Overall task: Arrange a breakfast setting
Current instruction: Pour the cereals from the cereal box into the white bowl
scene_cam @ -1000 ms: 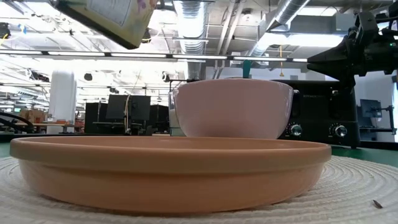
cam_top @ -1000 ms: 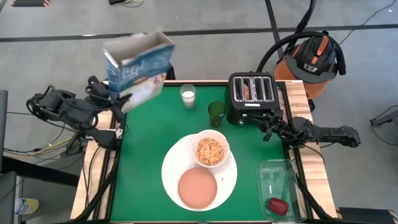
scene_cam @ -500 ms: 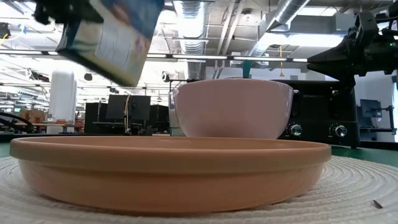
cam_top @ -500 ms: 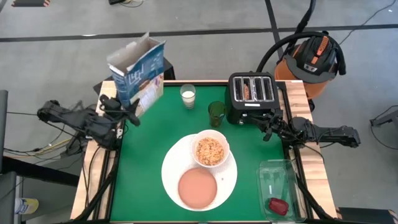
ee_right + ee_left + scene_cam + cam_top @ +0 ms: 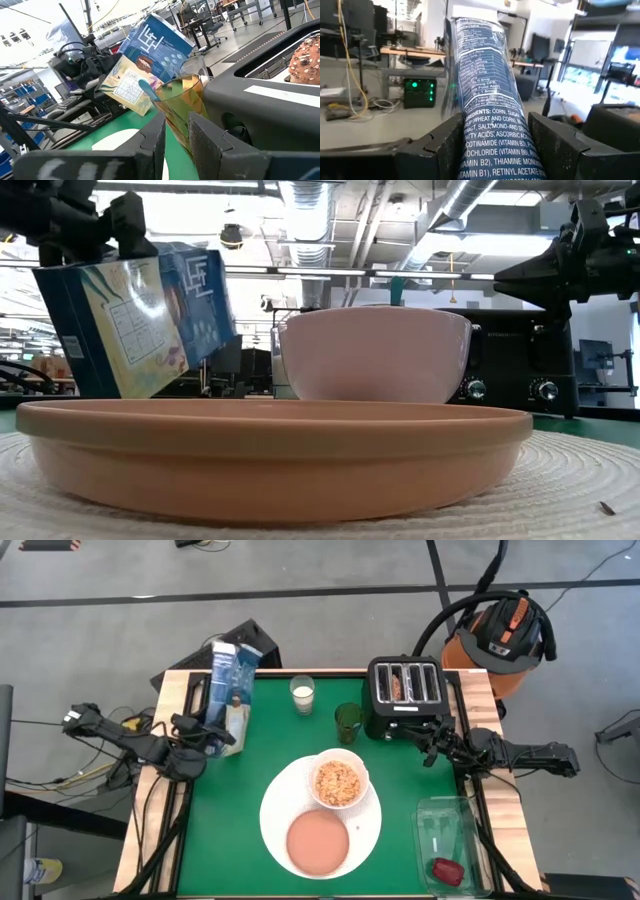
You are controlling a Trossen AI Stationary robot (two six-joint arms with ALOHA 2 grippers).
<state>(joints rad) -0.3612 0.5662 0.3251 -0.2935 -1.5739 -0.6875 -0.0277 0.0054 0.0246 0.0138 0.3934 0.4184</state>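
High view: cereal is seen in the smaller white bowl (image 5: 339, 780), seated on the large round white plate (image 5: 275, 808) beside the empty small salmon-pink plate (image 5: 318, 842). The small dark-red item (image 5: 446, 871) lies in the clear plastic tray (image 5: 432, 815) at 4 o'clock. At 10 o'clock the blue cereal box (image 5: 227, 688) is clamped, tilted, by the left gripper (image 5: 214, 734). The right gripper (image 5: 422, 745) is parked by the toaster (image 5: 405, 697), fingers nearly together, nothing between them. No spoon can be made out.

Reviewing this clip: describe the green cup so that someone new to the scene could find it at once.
Start at the black four-slot toaster at the far edge of the green table. The green cup stands just beside it, on the side toward the glass of milk. It is see-through dark green and has the teal end of a utensil sticking out of it, while its neighbour is a clear glass filled with white.
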